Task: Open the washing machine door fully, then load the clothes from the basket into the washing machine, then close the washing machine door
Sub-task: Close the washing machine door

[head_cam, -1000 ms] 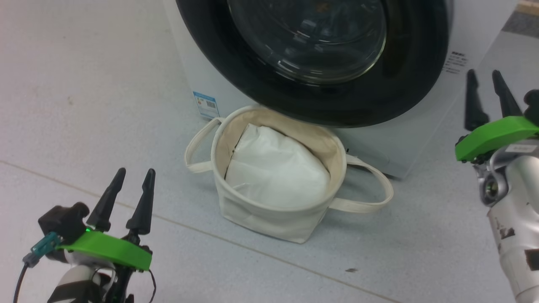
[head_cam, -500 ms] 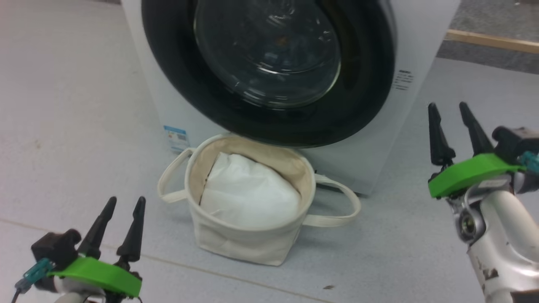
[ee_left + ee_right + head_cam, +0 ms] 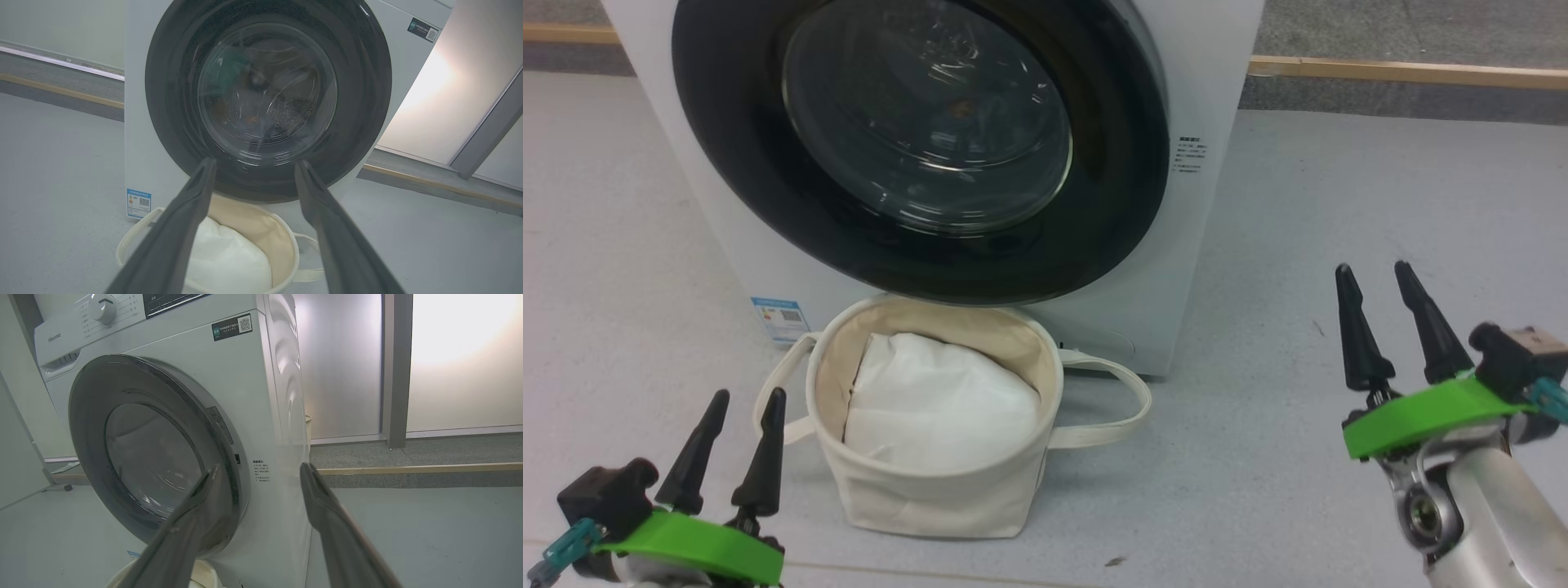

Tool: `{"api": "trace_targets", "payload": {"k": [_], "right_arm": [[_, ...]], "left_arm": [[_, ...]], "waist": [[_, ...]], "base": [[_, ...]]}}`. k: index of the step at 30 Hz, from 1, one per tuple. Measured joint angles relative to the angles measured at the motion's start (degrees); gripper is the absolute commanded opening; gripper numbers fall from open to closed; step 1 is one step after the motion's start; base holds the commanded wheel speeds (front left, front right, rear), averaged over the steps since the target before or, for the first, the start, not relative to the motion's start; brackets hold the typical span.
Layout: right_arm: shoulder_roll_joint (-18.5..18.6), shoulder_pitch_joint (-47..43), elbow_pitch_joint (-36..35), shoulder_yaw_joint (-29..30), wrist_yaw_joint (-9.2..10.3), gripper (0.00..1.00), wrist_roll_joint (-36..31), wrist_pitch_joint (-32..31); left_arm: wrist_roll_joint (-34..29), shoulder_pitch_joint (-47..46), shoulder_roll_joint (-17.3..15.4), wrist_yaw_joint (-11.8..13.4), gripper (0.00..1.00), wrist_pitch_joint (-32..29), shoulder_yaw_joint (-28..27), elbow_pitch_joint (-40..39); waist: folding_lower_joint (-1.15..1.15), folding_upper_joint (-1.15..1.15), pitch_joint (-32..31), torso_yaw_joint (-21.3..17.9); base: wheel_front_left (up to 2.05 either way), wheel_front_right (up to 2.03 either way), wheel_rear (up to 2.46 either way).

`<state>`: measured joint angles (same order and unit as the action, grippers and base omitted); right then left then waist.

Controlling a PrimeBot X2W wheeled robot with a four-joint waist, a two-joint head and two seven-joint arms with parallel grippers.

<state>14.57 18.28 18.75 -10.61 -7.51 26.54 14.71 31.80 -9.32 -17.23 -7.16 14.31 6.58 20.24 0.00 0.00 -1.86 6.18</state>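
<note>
1. Both tools are free. The left gripper [image 3: 748,395] and the right gripper [image 3: 1372,268] have their fingers spread apart with nothing between them. They hover above the floor, one low at each side of the head view.
2. Between them, nearer to the left one, stands the basket [image 3: 931,498], just in front of the washing machine [image 3: 1209,98]. Inside it lies a plain white bundle [image 3: 939,408].
3. Behind the basket, the washing machine door [image 3: 920,147] lies flat against the machine's front. In the right wrist view I see no gap at its edge, so I judge it closed.
4. The clothes, I believe, are the white bundle still in the basket. A small orange-brown speck [image 3: 964,106] shows through the glass, but it is too dim for me to be sure what it is.
5. If that is right, loading is still to be done and the task stands at its start. The next move then calls for opening the door fully, and after that for loading the clothes from the basket.
</note>
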Motion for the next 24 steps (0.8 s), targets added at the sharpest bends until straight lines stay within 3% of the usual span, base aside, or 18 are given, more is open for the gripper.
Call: {"api": "trace_targets", "payload": {"k": [8,14,24], "right_arm": [[-0.05,-6.71,-4.14,1.7,0.0,1.0,0.99,0.0],[-0.02,-9.57,-6.57,2.23,0.0,1.0,1.04,0.0],[-0.26,-12.89,-7.93,3.54,0.0,1.0,1.08,0.0]], "left_arm": [[2.61,0.13,-0.13,0.0,1.0,0.0,0.04,0.25],[-0.86,0.13,-0.81,0.01,1.0,0.0,0.33,0.31],[0.85,0.15,-0.16,0.01,1.0,0.0,0.18,2.16]], "waist": [[0.0,0.0,-0.17,-1.72],[0.0,0.0,-0.19,-2.27],[0.0,0.0,-0.5,-1.95]], "base": [[0.0,0.0,0.0],[0.0,0.0,0.0],[0.0,0.0,0.0]]}}
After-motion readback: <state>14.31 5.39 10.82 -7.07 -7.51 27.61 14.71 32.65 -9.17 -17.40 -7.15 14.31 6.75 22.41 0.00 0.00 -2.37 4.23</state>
